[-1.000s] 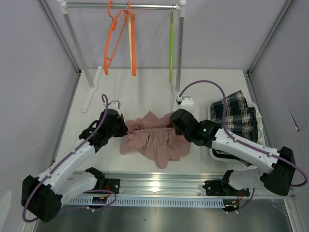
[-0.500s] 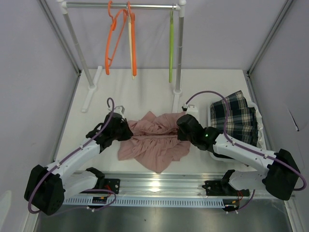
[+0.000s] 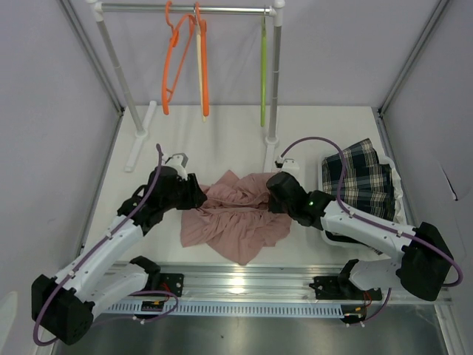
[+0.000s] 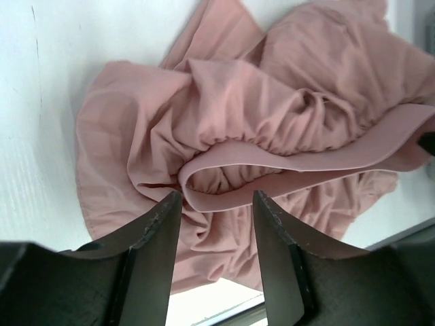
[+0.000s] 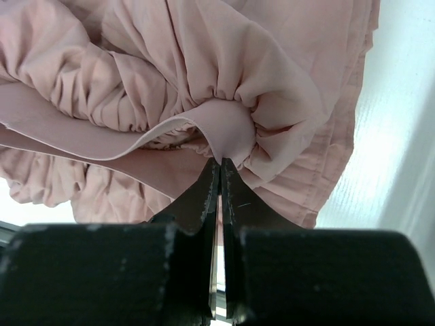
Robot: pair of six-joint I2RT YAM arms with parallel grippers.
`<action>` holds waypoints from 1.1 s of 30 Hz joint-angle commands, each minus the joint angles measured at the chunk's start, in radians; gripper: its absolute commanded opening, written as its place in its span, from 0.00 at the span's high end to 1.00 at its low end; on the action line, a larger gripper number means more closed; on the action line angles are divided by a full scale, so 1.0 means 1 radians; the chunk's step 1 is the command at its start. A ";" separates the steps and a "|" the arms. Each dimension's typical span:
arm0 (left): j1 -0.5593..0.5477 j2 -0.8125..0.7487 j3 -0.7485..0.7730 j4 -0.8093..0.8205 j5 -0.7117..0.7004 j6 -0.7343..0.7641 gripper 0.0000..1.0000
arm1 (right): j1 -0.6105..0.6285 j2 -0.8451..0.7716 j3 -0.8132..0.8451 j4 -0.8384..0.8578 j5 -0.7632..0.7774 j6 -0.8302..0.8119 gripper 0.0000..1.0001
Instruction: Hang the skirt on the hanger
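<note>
Fabric of the pink garment (image 3: 235,216) settled onto the table over the last 1 s. Your right gripper (image 5: 219,163) pinched its waistband and your left gripper (image 4: 216,204) stood spread around it. The plaid cloth lay well apart on the right, and the hanger (image 3: 200,78) hung on the rail (image 3: 222,9). I judged some task progress.

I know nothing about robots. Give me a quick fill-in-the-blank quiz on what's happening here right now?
1. The right gripper is pinched shut on the waistband of the ____ garment.
2. The left gripper has its jaws ____, with that waistband between them.
3. The plaid cloth lies on the robot's ____ side.
4. The cream hanger hangs beside ____ hangers.

Missing words: pink; open; right; orange.
</note>
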 commanded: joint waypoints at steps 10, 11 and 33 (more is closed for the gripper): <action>0.007 -0.143 0.353 -0.176 0.006 0.107 0.40 | -0.005 0.003 0.064 -0.004 0.006 0.017 1.00; 0.007 -0.138 0.428 -0.194 -0.002 0.113 0.39 | -0.003 0.005 0.064 -0.004 0.006 0.015 1.00; 0.159 0.503 1.307 -0.181 -0.312 0.380 0.23 | -0.031 0.014 0.085 -0.013 -0.040 -0.031 1.00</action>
